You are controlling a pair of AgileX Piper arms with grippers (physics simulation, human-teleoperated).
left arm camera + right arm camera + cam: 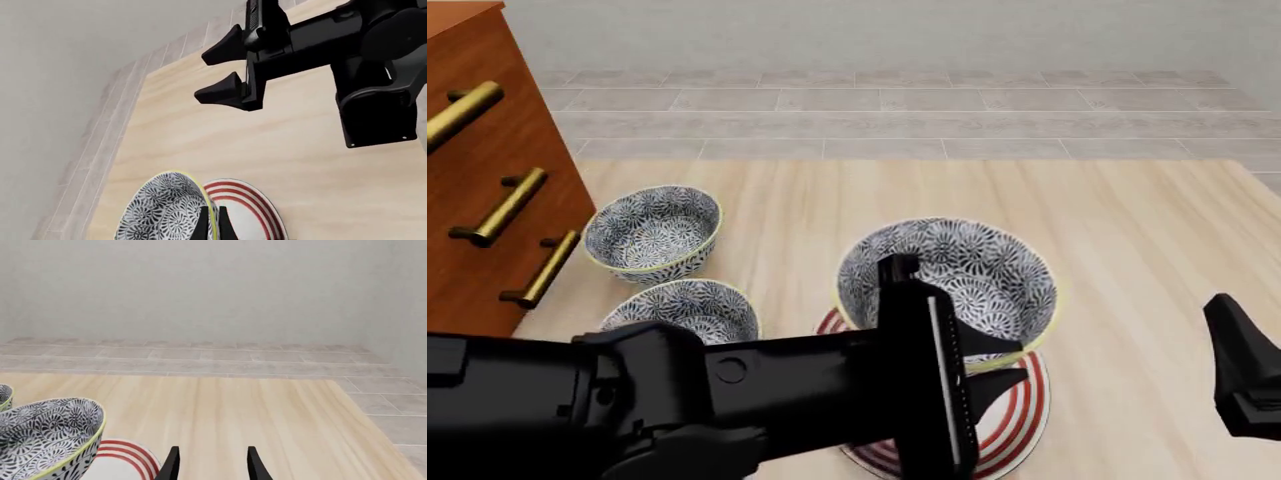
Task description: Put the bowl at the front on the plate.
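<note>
Bowl [954,280]: deep, blue-and-white floral, yellow rim; sits over the plate, tipped a little, its near wall pinched by the left gripper. Whether its base rests on the plate cannot be told; the arm hides the contact.
Plate [1021,415]: white with red rings; lies under the bowl, showing to the right and near side of it. Most of it is covered by the bowl and the arm.
Left gripper [994,362]: fingers closed on the bowl's rim, one inside, one outside, as the left wrist view shows [212,222]. The rim grip seems chosen because the bowl is too wide to span.
Stage, as judged: bowl is over its target; what remains is to settle it flat and let go.
Right gripper [210,462]: fingers apart, holding nothing; parked to the right of the plate, well apart from the bowl, likely to stay out of the way.
Other bowls: two alike, left of the plate, one farther [651,232], one nearer [687,308]; both apart from the plate.
Drawers [487,190]: wooden, brass handles, at the table's left edge.
In the way: nothing on the plate's visible part; the nearer spare bowl lies close to the left arm.
</note>
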